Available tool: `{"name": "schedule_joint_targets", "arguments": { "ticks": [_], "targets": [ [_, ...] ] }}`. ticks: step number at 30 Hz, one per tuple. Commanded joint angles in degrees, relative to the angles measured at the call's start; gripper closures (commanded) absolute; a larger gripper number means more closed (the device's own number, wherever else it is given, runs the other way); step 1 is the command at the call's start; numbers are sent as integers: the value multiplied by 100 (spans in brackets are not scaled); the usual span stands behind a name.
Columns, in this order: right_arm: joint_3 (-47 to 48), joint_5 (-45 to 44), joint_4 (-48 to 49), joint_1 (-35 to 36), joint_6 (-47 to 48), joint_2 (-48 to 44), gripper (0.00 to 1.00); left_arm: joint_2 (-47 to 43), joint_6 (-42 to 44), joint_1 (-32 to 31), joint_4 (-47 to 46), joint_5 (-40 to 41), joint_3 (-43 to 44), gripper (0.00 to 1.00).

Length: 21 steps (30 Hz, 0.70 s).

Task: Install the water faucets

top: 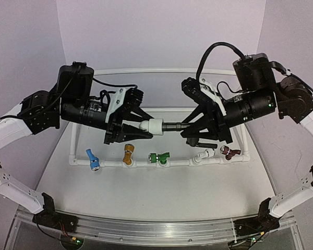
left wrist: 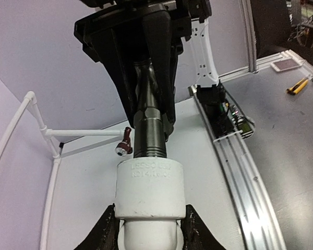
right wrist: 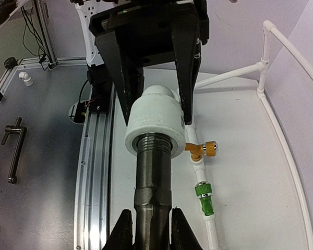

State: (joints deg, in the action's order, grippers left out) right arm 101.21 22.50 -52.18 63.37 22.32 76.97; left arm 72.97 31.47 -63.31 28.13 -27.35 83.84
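The pale worktop (top: 161, 192) carries a white pipe frame (top: 73, 140). Along the frame's near rail, from 9 o'clock to 3 o'clock in the top view, sit a blue faucet (top: 92, 159), a gold faucet (top: 128, 154), a green faucet (top: 158, 157), a white faucet (top: 203, 155) and a maroon faucet (top: 229, 151).

Above them the left arm (top: 81, 112) reaches in from 9 o'clock and the right arm (top: 250, 107) from 3 o'clock, meeting nose to nose over the middle of the frame. The left pincer (top: 146, 128) is clamped around a white fitting (top: 153, 126). The right pincer (top: 185, 126) is clamped around the dark grey faucet (top: 172, 126).

The faucet is held clear of the worktop, toward 12 o'clock from the rail. Its long axis runs level from 9 to 3 o'clock, in one line with both pincers. Its threaded end is at the mouth of the fitting, and a band of thread shows outside the fitting in both wrist views.

This looks like the screwing-together step, and it turns on that shared axis. One wrist has to roll about the line while the other holds firm, and any tilt between the two parts would likely cross the thread. Neither arm is nearer, since each holds one end.
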Motion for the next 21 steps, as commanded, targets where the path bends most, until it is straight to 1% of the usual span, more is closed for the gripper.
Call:
{"name": "schedule_joint_targets", "arguments": {
  "ticks": [1, 4, 9, 13, 17, 21],
  "targets": [
    [396, 982, 1128, -80, -619, 439, 100, 242, 949, -601, -562, 1364, -139, 100],
    [519, 1412, 1069, -366, -1007, 589, 100, 231, 1372, -853, -789, 1967, -333, 100],
    [482, 2024, 1046, -842, -1571, 748, 100, -23, 1771, -999, -1535, 2507, -755, 100],
    [433, 2393, 1044, -1100, -1934, 858, 100, -133, 2324, -1217, -2008, 3152, -1037, 100],
    [463, 2754, 1052, -1406, -2468, 1023, 100, -160, 3122, -1430, -2902, 3829, -1490, 100],
    [577, 3015, 1086, -1695, -2783, 1157, 100, -157, 3791, -1537, -3693, 4262, -1880, 100]
  ]
}}
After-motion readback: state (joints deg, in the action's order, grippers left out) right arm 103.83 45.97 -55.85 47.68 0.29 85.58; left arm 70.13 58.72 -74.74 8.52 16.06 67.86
